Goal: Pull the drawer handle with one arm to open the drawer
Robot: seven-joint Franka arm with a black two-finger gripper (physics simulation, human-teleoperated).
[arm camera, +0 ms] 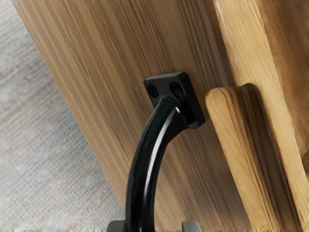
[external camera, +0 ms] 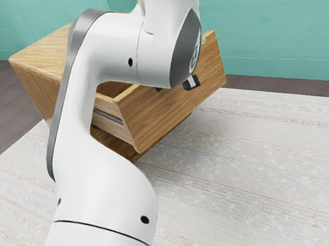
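A light wooden cabinet (external camera: pixel 38 64) stands at the far edge of the table, and its drawer (external camera: pixel 162 108) juts out toward the exterior view's right with its hollow showing. My gripper (external camera: pixel 191 83) is at the drawer front, mostly hidden behind my own forearm. In the wrist view the black curved handle (arm camera: pixel 147 159) is bolted to the drawer front (arm camera: pixel 96 72) by a square plate and runs down between my two fingertips (arm camera: pixel 115 226). One fingertip sits against the handle and the other stands a little apart from it, so my gripper (arm camera: pixel 153 227) is open around the handle.
The pale woven tabletop (external camera: pixel 260 159) stretches in front of the drawer and to the exterior view's right. My white arm (external camera: pixel 103 167) covers the near left. A teal wall (external camera: pixel 271 12) stands behind. A wooden ridge (arm camera: pixel 236 145) lies beside the handle plate.
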